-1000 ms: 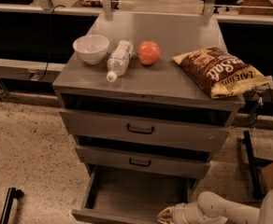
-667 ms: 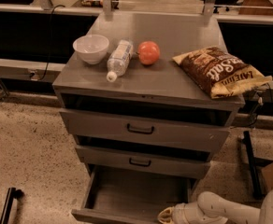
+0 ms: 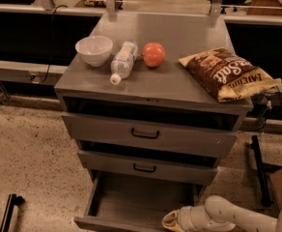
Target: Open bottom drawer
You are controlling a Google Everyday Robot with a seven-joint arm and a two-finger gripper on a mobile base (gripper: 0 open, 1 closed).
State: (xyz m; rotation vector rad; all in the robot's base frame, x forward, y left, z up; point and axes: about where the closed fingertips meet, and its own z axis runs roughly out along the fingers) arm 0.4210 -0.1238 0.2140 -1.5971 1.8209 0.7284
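The only legible print is on the brown chip bag (image 3: 228, 74) lying at the right end of the cabinet top: large pale script in which the word "Salt" can be read. A line of smaller capitals beneath it is too blurred to read. The label on the water bottle (image 3: 123, 61) cannot be read either. The gripper (image 3: 172, 221) sits at the front right corner of the pulled-out bottom drawer (image 3: 131, 202) and carries no lettering.

The bottom drawer (image 3: 131, 202) is plain grey, the hand (image 3: 172, 221) at its front edge cream-white.
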